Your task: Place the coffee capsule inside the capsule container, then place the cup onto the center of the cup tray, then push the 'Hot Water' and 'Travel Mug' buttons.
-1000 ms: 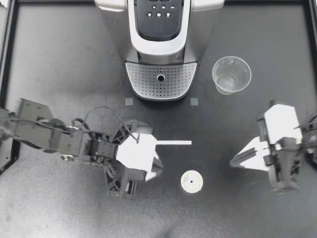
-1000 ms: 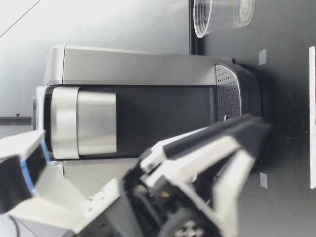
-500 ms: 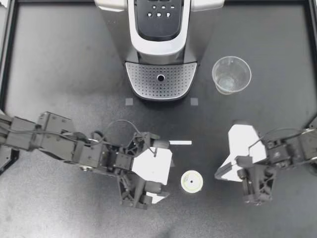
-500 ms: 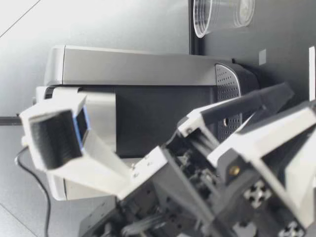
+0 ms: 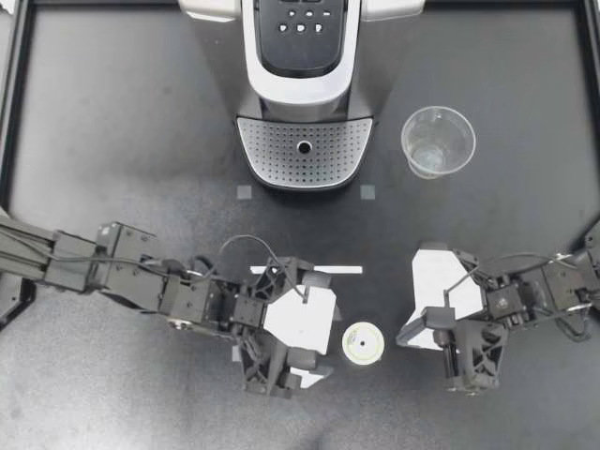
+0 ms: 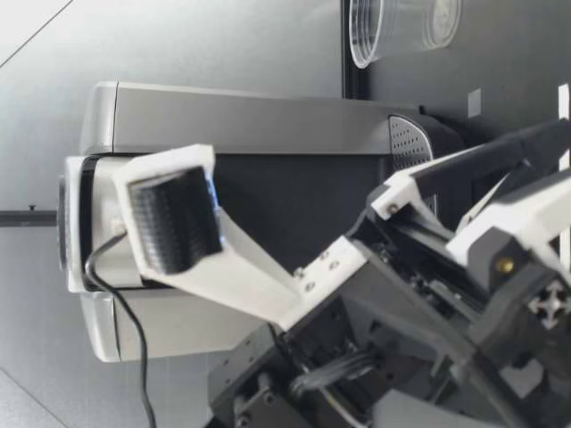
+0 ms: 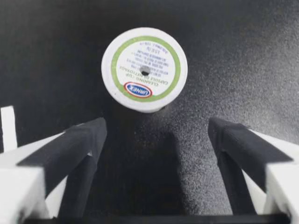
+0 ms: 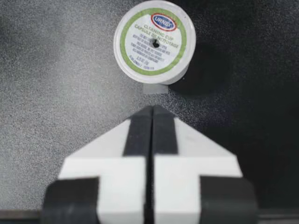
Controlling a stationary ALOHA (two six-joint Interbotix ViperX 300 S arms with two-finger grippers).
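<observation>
Counter (image 5: 112, 112) black; machine (image 5: 305, 94) at rear centre. L claw (image 5: 323, 328) spread wide, nothing gripped. R claw (image 5: 408, 335) fingers pressed together, empty. Cup (image 5: 438, 141) upright on counter beside machine. Capsule (image 5: 362, 343) on counter btwn both claws, just ahead of each, untouched.

You have bare table (image 5: 112, 141) between your left gripper (image 5: 321, 326) and the capsule (image 5: 363, 343). Your right gripper (image 5: 405, 336) stands near the capsule's other side, blocking passage there.

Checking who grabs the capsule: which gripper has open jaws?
My left gripper: its jaws stand wide apart before the coffee capsule; my right gripper has them shut.
</observation>
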